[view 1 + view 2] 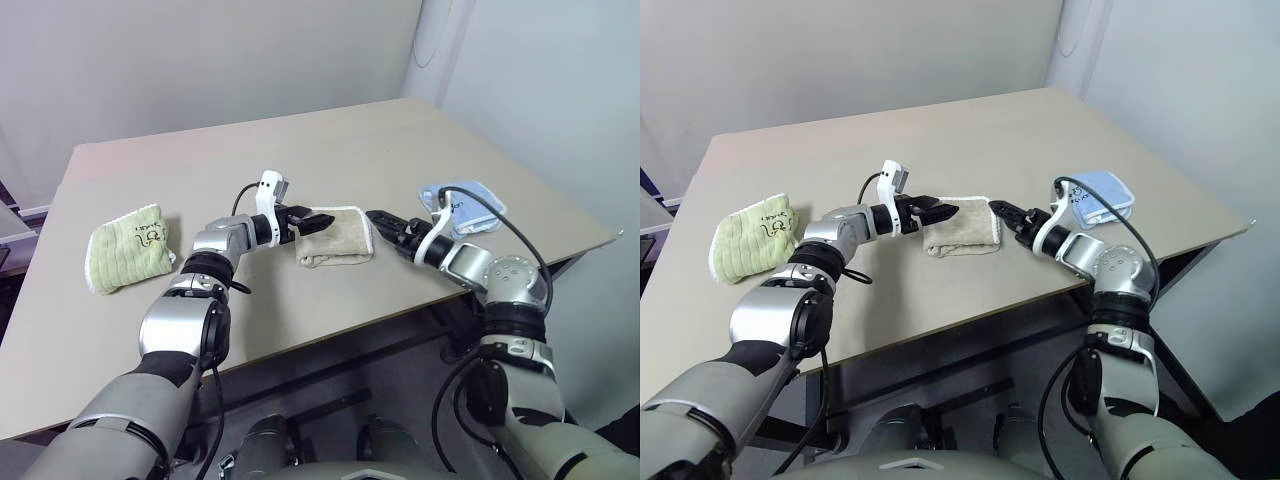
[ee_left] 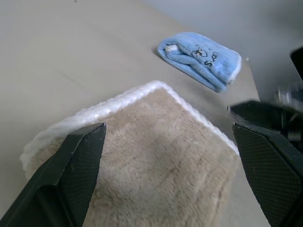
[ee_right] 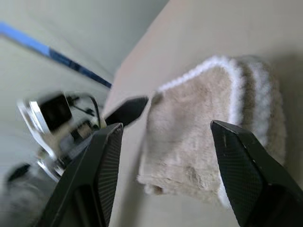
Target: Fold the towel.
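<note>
The towel (image 1: 337,238) lies folded into a small beige block with white edging near the table's front edge. My left gripper (image 1: 318,220) hovers at its left side, pointing right, and is open. In the left wrist view the two black fingers (image 2: 71,175) stand wide apart with the towel (image 2: 151,161) below and between them, untouched. My right gripper (image 1: 380,218) hovers just off the towel's right side, pointing left, and is also open. Its fingers (image 3: 106,161) frame the towel (image 3: 203,137) without holding it.
A pale-green folded cloth (image 1: 128,248) lies at the left of the table (image 1: 300,150). A light-blue folded cloth (image 1: 462,207) lies at the right, behind my right wrist. The table's front edge runs just below both arms, and a wall stands behind.
</note>
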Robot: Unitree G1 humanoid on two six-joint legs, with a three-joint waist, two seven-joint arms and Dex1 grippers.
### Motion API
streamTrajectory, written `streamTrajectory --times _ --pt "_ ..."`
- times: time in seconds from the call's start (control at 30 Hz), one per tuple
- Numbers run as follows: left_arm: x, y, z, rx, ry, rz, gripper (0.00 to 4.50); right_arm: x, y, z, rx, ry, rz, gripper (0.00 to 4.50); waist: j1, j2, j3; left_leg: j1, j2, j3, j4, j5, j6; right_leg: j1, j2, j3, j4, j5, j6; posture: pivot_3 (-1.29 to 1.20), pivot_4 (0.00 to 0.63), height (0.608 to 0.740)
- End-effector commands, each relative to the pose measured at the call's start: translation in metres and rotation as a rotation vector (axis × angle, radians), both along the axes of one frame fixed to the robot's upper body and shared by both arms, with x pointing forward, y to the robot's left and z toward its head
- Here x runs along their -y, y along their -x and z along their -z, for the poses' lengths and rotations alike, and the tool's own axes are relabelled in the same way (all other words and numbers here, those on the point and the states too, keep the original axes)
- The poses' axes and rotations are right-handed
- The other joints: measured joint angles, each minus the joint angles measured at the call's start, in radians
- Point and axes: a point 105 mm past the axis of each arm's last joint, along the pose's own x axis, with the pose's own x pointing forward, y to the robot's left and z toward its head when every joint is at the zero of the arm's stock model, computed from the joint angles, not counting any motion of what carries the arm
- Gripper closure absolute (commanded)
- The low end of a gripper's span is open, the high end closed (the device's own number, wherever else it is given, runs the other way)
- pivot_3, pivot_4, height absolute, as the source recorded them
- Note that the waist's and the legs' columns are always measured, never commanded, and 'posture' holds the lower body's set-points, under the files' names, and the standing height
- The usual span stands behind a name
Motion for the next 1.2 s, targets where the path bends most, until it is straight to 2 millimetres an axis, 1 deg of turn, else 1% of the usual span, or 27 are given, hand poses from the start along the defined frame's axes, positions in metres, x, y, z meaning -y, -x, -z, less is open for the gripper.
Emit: streamTrajectory --times 0.03,0.1,0.2,0.27,0.37,0.47,0.57,0.67,0.77,0.9,1.07,1.2 --pt "-0.006 0.000 -0.009 0.049 -0.020 0.018 0.00 0.007 0.002 0.000 -0.080 -0.068 -0.013 1.40 0.000 0.000 0.000 0.001 0.000 0.001 -0.003 0.000 0.000 0.000 0.000 0.000 -0.002 0.001 -0.001 0.00 0.000 0.721" --pt "-0.010 0.001 -0.006 0.049 -0.029 0.019 0.00 0.006 0.005 0.009 -0.138 -0.065 -0.034 1.40 -0.002 0.000 0.000 0.001 0.000 0.002 -0.011 0.001 -0.001 -0.002 0.000 0.000 -0.007 0.003 -0.003 0.00 0.000 0.721" --pt "-0.012 0.006 -0.002 0.039 -0.041 0.046 0.00 -0.005 0.006 0.020 -0.183 -0.052 -0.074 1.40 -0.008 0.000 0.000 0.001 0.000 0.002 -0.011 0.002 -0.003 -0.003 0.002 0.000 -0.007 0.003 -0.002 0.00 0.000 0.721" --pt "-0.013 0.009 -0.002 0.038 -0.037 0.059 0.00 -0.012 0.002 0.024 -0.197 -0.058 -0.080 1.40 -0.012 0.000 0.000 0.001 0.000 0.002 -0.009 0.002 -0.003 -0.003 0.002 0.000 -0.007 0.004 0.002 0.00 0.000 0.721" --pt "-0.017 0.009 -0.003 0.037 -0.035 0.049 0.00 -0.020 -0.005 0.028 -0.211 -0.051 -0.077 1.40 -0.014 0.000 0.000 0.001 0.000 0.002 -0.005 0.002 -0.002 -0.002 0.002 0.000 -0.008 0.005 0.004 0.00 0.000 0.721" --pt "-0.026 0.009 -0.006 0.030 -0.030 0.039 0.00 -0.030 -0.010 0.032 -0.231 -0.038 -0.086 1.40 -0.011 0.000 0.000 0.001 0.000 0.002 -0.003 0.002 -0.001 -0.002 0.002 0.000 -0.008 0.006 0.006 0.00 0.000 0.721" --pt "-0.034 0.013 -0.005 0.002 -0.027 0.050 0.00 -0.035 -0.016 0.037 -0.244 -0.005 -0.070 1.40 -0.011 0.000 0.000 0.001 0.000 0.002 -0.003 0.002 -0.001 -0.002 0.002 0.000 -0.008 0.006 0.005 0.00 0.000 0.721" --pt "-0.040 0.012 -0.005 -0.026 -0.019 0.016 0.00 -0.037 -0.020 0.034 -0.231 -0.003 -0.065 1.40 -0.010 0.000 0.000 0.001 0.000 0.001 -0.001 0.002 -0.001 -0.001 0.002 0.000 -0.008 0.006 0.005 0.00 0.000 0.721" --pt "-0.042 0.011 -0.002 -0.045 -0.023 0.000 0.00 -0.036 -0.022 0.032 -0.229 -0.005 -0.062 1.40 -0.011 0.000 0.000 0.001 0.000 0.001 0.001 0.002 -0.001 -0.001 0.001 0.000 -0.008 0.006 0.005 0.00 0.000 0.721" --pt "-0.041 0.012 0.012 -0.051 -0.092 -0.014 0.00 -0.038 -0.023 0.036 -0.248 -0.003 -0.064 1.40 -0.011 0.000 0.000 0.001 0.001 0.001 0.001 0.002 -0.001 -0.001 0.002 0.000 -0.008 0.007 0.005 0.00 0.000 0.721" --pt "-0.034 0.013 0.015 -0.068 -0.070 -0.012 0.00 -0.061 -0.024 0.031 -0.244 -0.010 -0.125 1.40 -0.014 0.000 0.000 0.001 0.001 0.001 0.001 0.002 -0.001 -0.001 0.002 0.000 -0.008 0.007 0.004 0.00 0.000 0.721" --pt "-0.033 0.012 0.017 -0.061 -0.084 -0.017 0.00 -0.079 -0.023 0.034 -0.253 0.023 -0.156 1.40 -0.014 0.000 0.000 0.001 0.002 0.001 0.001 0.002 -0.001 -0.002 0.003 0.000 -0.008 0.008 0.005 0.00 0.000 0.721"
